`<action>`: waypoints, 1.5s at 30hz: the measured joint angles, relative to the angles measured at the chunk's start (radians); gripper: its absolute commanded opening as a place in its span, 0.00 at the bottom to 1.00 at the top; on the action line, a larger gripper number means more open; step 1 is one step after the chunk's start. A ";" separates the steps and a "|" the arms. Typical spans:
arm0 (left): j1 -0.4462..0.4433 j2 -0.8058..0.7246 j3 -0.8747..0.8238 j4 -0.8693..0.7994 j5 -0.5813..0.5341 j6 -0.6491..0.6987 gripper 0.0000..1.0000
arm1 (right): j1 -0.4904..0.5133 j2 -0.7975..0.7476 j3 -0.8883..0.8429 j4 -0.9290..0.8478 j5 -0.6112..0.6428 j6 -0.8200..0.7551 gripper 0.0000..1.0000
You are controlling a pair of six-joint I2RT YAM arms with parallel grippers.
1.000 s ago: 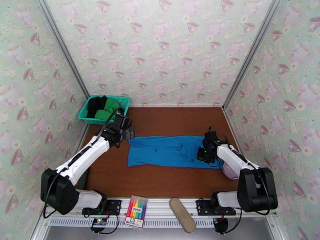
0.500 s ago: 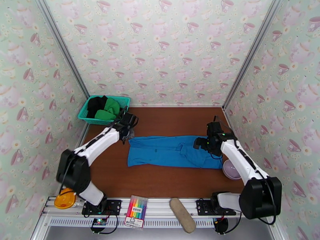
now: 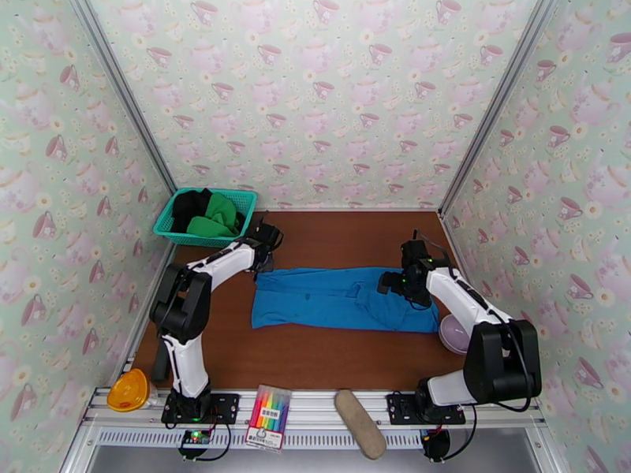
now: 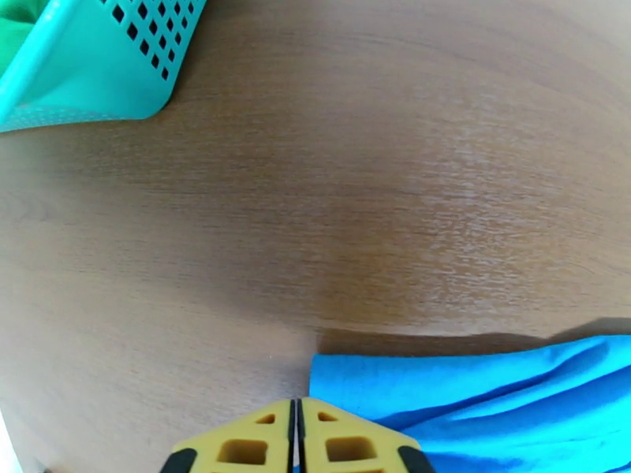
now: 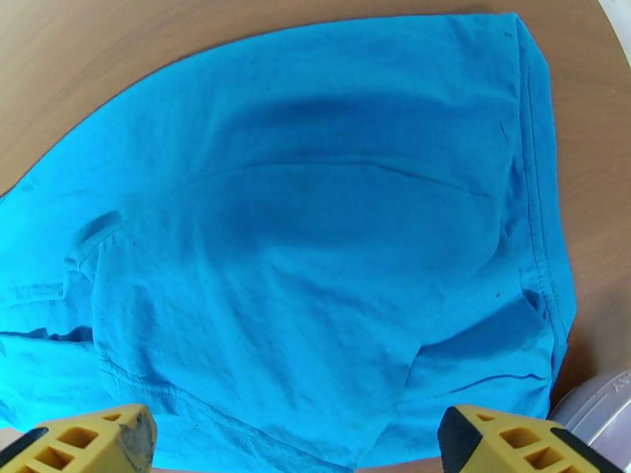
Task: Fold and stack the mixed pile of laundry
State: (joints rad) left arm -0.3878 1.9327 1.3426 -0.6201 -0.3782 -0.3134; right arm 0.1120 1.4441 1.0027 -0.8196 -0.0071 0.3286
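The bright blue garment [image 3: 339, 297] lies spread flat across the middle of the brown table. My left gripper [image 3: 266, 258] is at its far-left corner. In the left wrist view the yellow fingertips [image 4: 260, 443] are pressed together, and the blue cloth's [image 4: 473, 396] corner runs in under them. My right gripper [image 3: 390, 281] hovers over the garment's right part with its jaws wide apart. Blue fabric [image 5: 315, 230] lies between the two yellow fingertips [image 5: 87, 443] with nothing gripped. The green garment [image 3: 214, 218] and the black garment [image 3: 188, 206] lie in the teal basket [image 3: 246, 200].
The basket sits at the far-left corner, close to my left arm, and its mesh wall [image 4: 95, 65] shows in the left wrist view. A pale lilac bowl [image 3: 455, 334] rests by the garment's near-right corner. An orange object [image 3: 128, 390], a marker box [image 3: 268, 418] and a tan oblong [image 3: 360, 423] lie along the front rail.
My left arm has stretched farther right to the garment's far-left corner, and its jaws have closed. My right gripper has opened wide and shifted slightly toward the garment's far side.
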 measured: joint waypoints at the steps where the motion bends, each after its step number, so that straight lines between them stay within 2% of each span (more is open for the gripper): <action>1: -0.002 -0.003 -0.028 0.011 0.000 0.000 0.10 | 0.000 -0.016 -0.007 0.011 -0.004 -0.003 1.00; 8: -0.055 -0.103 -0.232 0.015 0.000 -0.018 0.10 | -0.070 -0.210 -0.082 0.119 -0.089 0.005 1.00; 11: -0.085 -0.167 -0.281 0.003 -0.004 -0.040 0.10 | -0.127 -0.227 -0.116 0.177 -0.169 0.014 1.00; 13: -0.107 -0.219 -0.306 -0.011 -0.014 -0.060 0.11 | -0.153 -0.198 -0.128 0.194 -0.211 0.017 0.94; 15: -0.122 -0.267 -0.314 -0.035 -0.028 -0.075 0.12 | -0.159 -0.137 -0.126 0.201 -0.238 0.014 0.77; 17: -0.134 -0.316 -0.313 -0.057 -0.049 -0.090 0.13 | -0.159 -0.048 -0.116 0.203 -0.243 0.011 0.64; 18: -0.135 -0.335 -0.311 -0.070 -0.062 -0.093 0.13 | -0.159 -0.003 -0.106 0.201 -0.237 0.010 0.53; 20: -0.135 -0.362 -0.289 -0.113 -0.098 -0.105 0.15 | -0.159 0.101 -0.074 0.196 -0.210 0.013 0.23; 22: -0.132 -0.372 -0.254 -0.148 -0.130 -0.111 0.19 | -0.159 0.195 -0.033 0.189 -0.179 0.013 0.00; 25: -0.131 -0.389 -0.214 -0.179 -0.160 -0.118 0.25 | -0.159 0.298 0.019 0.184 -0.152 0.027 0.00; 29: -0.124 -0.435 -0.189 -0.208 -0.176 -0.125 0.32 | -0.159 0.348 0.086 0.167 -0.121 0.053 0.00; 35: -0.095 -0.497 -0.172 -0.248 -0.185 -0.127 0.52 | -0.130 0.507 0.314 0.087 -0.074 0.057 0.00; 38: -0.079 -0.529 -0.170 -0.275 -0.184 -0.132 0.58 | -0.117 0.628 0.499 0.021 -0.074 0.051 0.00; 45: -0.065 -0.577 -0.184 -0.321 -0.145 -0.144 0.64 | -0.056 0.978 1.087 -0.140 -0.072 -0.008 0.00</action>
State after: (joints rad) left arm -0.4530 1.3560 1.1584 -0.9413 -0.5236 -0.4572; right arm 0.0555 2.4226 2.0895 -0.9592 -0.0795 0.3202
